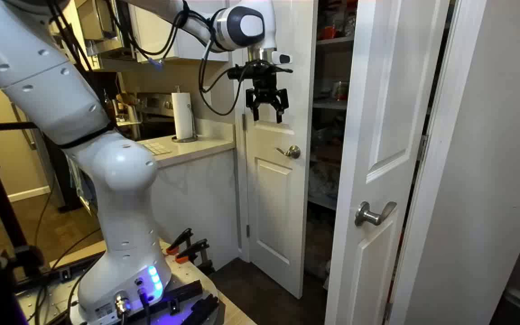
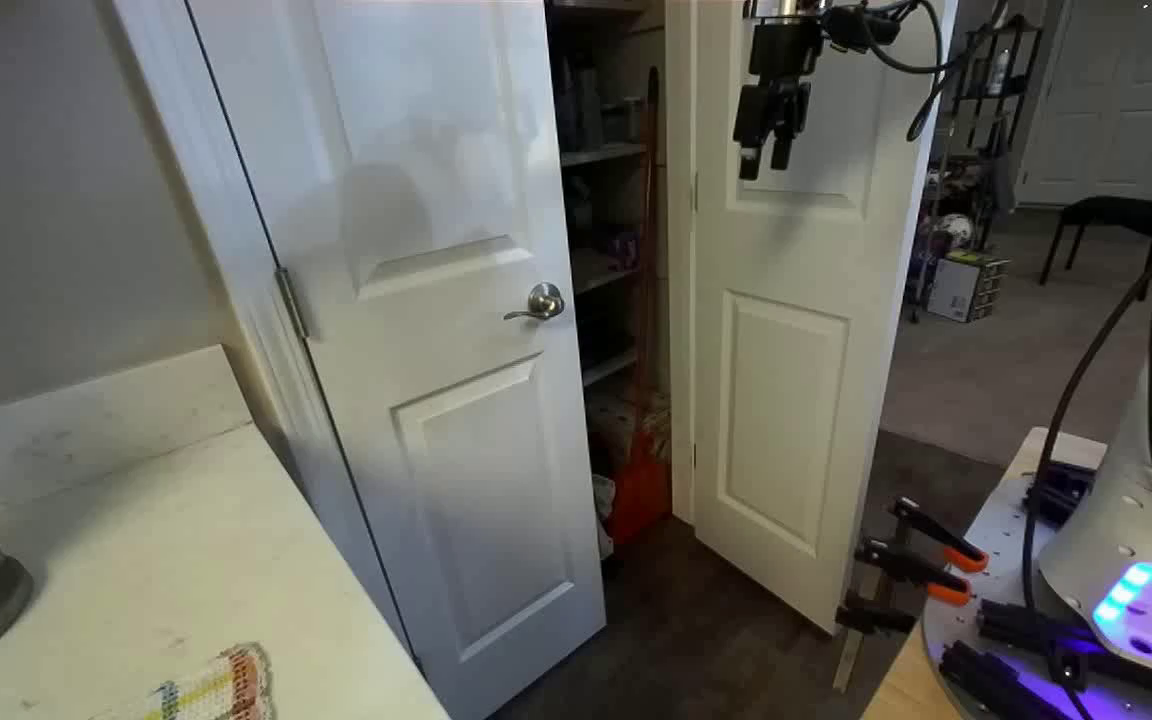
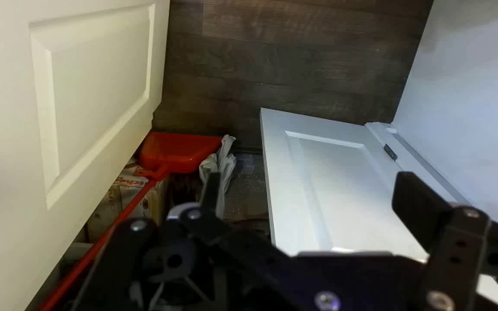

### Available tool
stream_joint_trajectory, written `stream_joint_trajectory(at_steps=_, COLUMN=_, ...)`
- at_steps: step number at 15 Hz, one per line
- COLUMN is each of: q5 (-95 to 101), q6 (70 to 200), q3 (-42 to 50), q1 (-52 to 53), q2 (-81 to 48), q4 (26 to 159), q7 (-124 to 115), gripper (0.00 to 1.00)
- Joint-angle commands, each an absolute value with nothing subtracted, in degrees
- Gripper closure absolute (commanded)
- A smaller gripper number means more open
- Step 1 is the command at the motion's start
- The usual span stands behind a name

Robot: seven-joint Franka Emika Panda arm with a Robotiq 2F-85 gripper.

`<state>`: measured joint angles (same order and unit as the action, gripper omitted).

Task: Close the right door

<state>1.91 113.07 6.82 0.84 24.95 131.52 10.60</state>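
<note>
The right door [image 1: 384, 99] is a tall white panelled door standing open, its hinges at the right jamb. Its silver handle [image 1: 373, 214] sits near its left edge in an exterior view. Its inner face shows in an exterior view [image 2: 791, 400], where no handle is visible, and at the left of the wrist view [image 3: 97, 99]. My gripper [image 1: 267, 118] points down with fingers apart, empty, high in front of the closet between the two doors. It also shows before the door's inner face in an exterior view [image 2: 766, 165] and open in the wrist view [image 3: 311, 190].
The matching left door [image 1: 276, 203] also stands partly open, with its own handle [image 2: 539, 302]. An orange dustpan [image 3: 180, 151] stands in the closet by the right door. A white counter [image 2: 136, 560] adjoins the left door. Clamps [image 2: 921, 565] stick out from the robot's base.
</note>
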Motion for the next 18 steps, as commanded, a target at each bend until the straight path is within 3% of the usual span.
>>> stream_joint_trajectory(at_steps=1, q5=1.55, q6=112.99, q3=6.09, q1=0.01, q2=24.89, q4=131.44, q7=10.88, gripper=0.00)
stream_joint_trajectory(at_steps=18, q5=2.37, q6=113.04, q3=6.89, q1=-1.83, q2=29.61, q4=135.94, q7=10.59, gripper=0.00)
